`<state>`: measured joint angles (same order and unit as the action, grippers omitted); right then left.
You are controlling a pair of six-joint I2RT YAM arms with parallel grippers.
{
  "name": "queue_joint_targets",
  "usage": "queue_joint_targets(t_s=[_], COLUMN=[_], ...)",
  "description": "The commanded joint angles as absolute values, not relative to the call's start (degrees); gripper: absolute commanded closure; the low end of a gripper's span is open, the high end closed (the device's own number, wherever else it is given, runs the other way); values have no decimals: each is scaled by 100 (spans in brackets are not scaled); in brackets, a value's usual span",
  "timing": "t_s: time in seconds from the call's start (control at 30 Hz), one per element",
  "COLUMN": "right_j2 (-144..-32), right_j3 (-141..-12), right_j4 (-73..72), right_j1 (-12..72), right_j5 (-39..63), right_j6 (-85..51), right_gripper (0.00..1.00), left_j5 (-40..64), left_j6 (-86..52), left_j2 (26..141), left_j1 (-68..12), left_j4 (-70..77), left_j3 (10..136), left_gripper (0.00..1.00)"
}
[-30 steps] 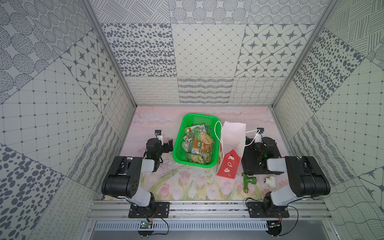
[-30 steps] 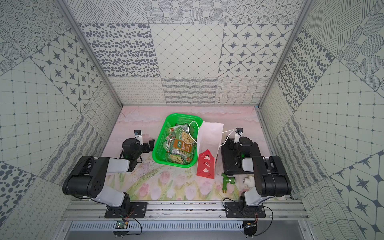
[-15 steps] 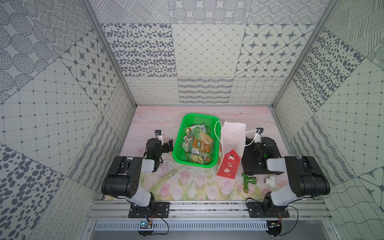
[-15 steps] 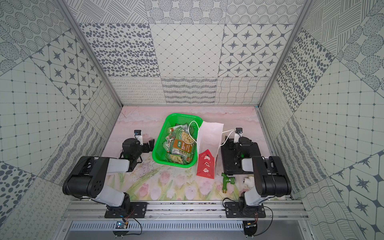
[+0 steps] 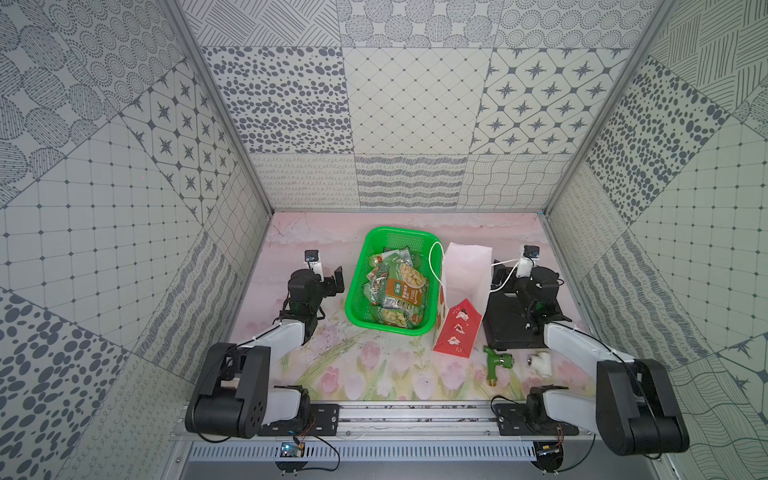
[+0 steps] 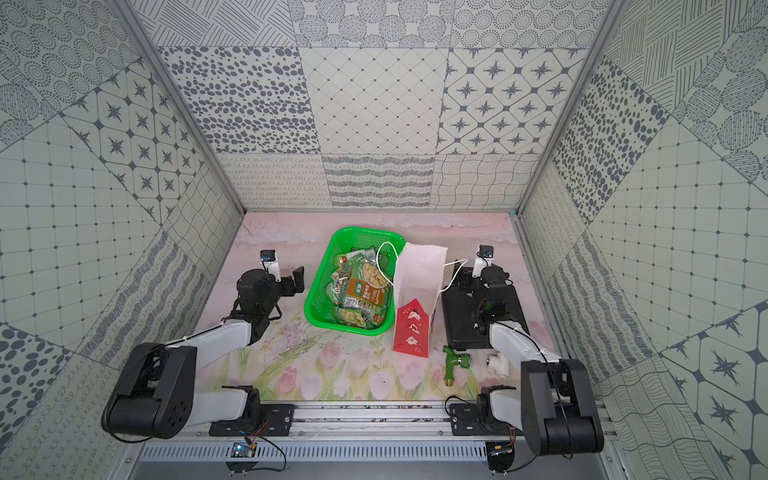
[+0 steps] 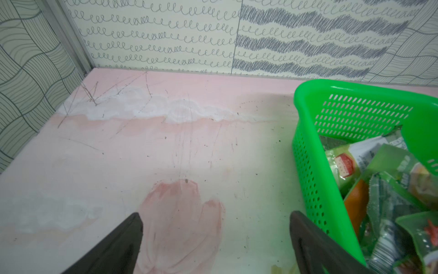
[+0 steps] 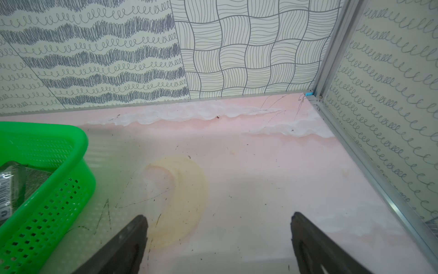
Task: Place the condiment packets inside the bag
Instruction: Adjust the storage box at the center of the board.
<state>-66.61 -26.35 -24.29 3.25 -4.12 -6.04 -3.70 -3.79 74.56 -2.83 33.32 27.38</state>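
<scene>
Several green and orange condiment packets (image 5: 397, 293) (image 6: 361, 293) lie piled in a green mesh basket (image 5: 356, 291) at mid-table. The left wrist view catches some of the condiment packets (image 7: 384, 197) too. Just right of the basket stands the bag (image 5: 457, 332) (image 6: 411, 332), red in front, its white mouth open upward. Left of the basket, my left gripper (image 5: 322, 279) (image 7: 215, 214) is open and empty, one finger beside the basket wall. My right gripper (image 5: 525, 279) (image 8: 218, 215) is open and empty right of the bag, above a black case. The bag is out of both wrist views.
The black case (image 5: 509, 320) lies at the right. In front of it are a green tap fitting (image 5: 496, 363) and a white pipe fitting (image 5: 540, 362). One white cord handle (image 5: 505, 266) of the bag reaches toward the right gripper. Patterned walls enclose three sides.
</scene>
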Motion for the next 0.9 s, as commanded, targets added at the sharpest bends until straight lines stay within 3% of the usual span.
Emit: queue_joint_targets(t_s=[0.0,0.27,0.4,0.6,0.77,0.87], right_j2=[-5928,-4227,-3608,-3264,-3227,-3080], right_j3=[-2743,-3066,-3375,-3752,-4060,-4222], right_j4=[-1323,1325,2660,3374,3371,3546], right_j1=[343,304,106,-355,-846,-1020], right_j5=[-712,-1383,-1200,42,1579,1903], right_j6=[-1177,-2263,-2960,-3449,-3730,-3859], right_gripper=[3,3,3,3,3,3], left_j5=[-454,93,794,1919,1225,2009], left_j6=[-815,-2426,-2903,-3060,-4630,-4826], left_j2=[6671,5645,5348,4845,4265,4176], left_j1=[-360,-352,-368,-360,-328,-228], left_j4=[2157,701,-309,-752,-1259,-779], left_j3=[2977,3691,4220,4415,4122,4013], left_gripper=[0,0,1,0,0,0])
